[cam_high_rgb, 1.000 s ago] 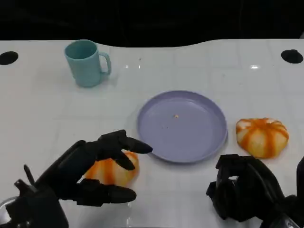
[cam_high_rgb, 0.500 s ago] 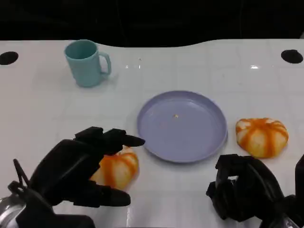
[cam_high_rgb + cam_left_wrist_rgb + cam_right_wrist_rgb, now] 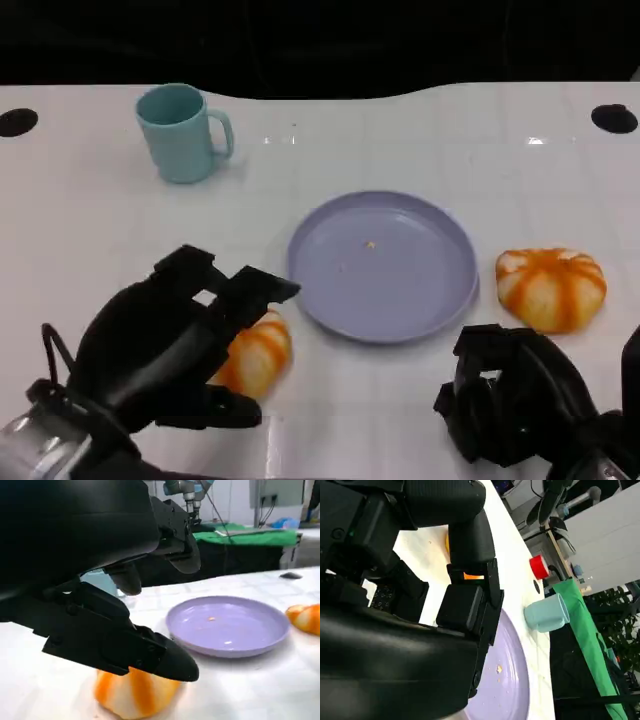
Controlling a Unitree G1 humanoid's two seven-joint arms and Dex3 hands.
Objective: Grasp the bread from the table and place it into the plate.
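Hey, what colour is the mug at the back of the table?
The mug is light teal, a pale blue-green. The head view shows it best.

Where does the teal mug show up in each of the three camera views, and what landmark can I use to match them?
Head view: the teal mug stands upper left, far across the table from the left hand.
Left wrist view: just a pale teal patch between the black fingers, beyond the near bread; too hidden to be sure.
Right wrist view: the mug lies sideways at right of centre, past the hand's fingers.
Shared landmark: the purple plate.
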